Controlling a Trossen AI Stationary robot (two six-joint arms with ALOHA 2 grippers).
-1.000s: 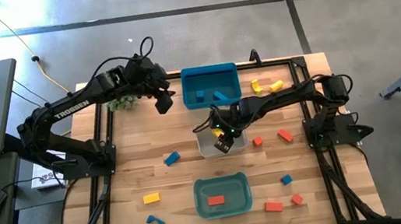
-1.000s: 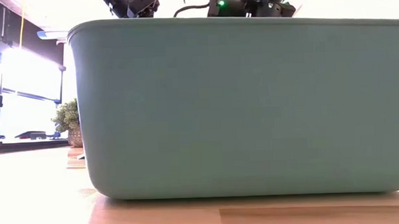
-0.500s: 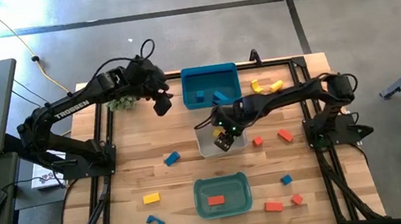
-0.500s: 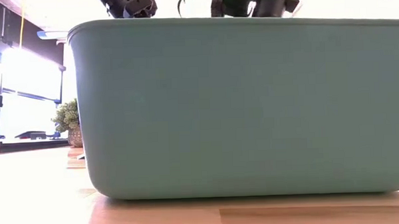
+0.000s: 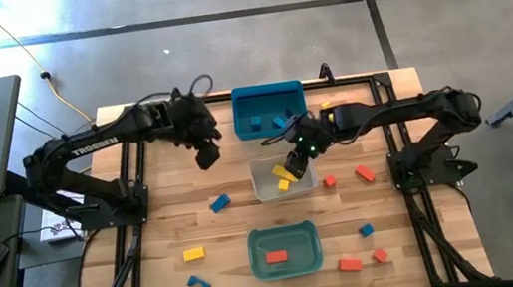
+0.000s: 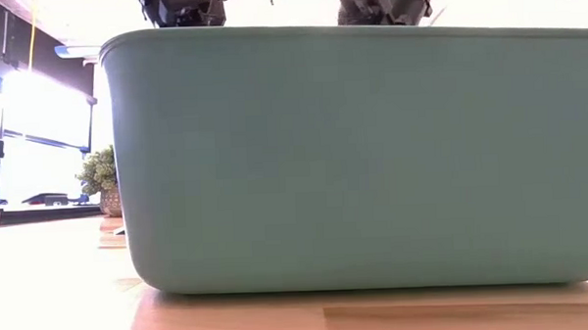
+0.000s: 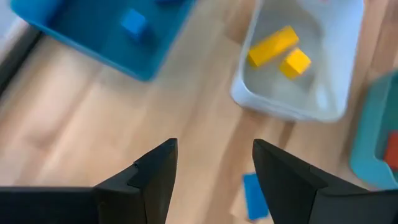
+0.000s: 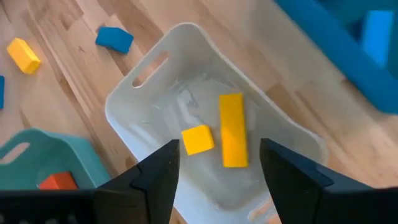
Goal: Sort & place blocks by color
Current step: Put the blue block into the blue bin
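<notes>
The right gripper (image 5: 293, 171) is hovering over the white bin (image 5: 265, 189) in the middle of the table, its fingers (image 8: 155, 180) standing spread apart and holding nothing. Directly beneath it, inside that bin, a yellow bar (image 8: 232, 130) and a yellow cube (image 8: 198, 139) are lying just beside each other on the floor of the bin. Beyond the right gripper, toward the far edge of the table, the blue bin (image 5: 269, 108) is holding blue blocks (image 5: 280, 121). The left gripper (image 5: 206, 156) is hanging in the air to the left of the white bin and near the blue bin's near left corner, its fingers (image 7: 155, 174) also parted and gripping nothing. Below and ahead of it a loose blue block (image 5: 220, 203) is lying on the wood. Nearer the front edge than both grippers, the teal bin (image 5: 284, 249) is holding a red block (image 5: 275, 256); in the low view its wall is filling almost the whole picture. More loose blocks are lying on the table (image 5: 174, 236): a yellow block (image 5: 194, 254) and a blue piece (image 5: 198, 284) at front left, two yellow pieces (image 5: 340, 110) behind the right arm, and red blocks (image 5: 364, 174) and a small blue cube (image 5: 366, 231) to the right of the teal bin.
</notes>
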